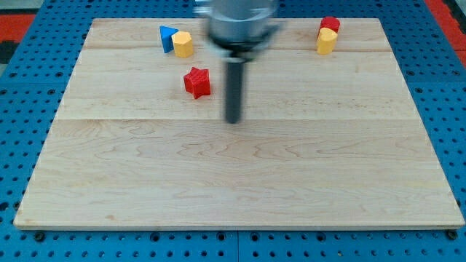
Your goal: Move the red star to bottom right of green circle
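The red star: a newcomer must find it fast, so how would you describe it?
On the wooden board, look left of centre in the upper half. The red star sits alone there, below the blue and yellow pair, just left of my tip; the other red block touches a yellow one.

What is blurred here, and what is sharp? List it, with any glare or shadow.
Camera view: the arm's grey housing at the top is motion-blurred; the rod down to my tip is slightly soft. The red star, left of my tip and apart from it, is sharp, as is the board's grain. Lighting is even, no glare, only faint shadows.
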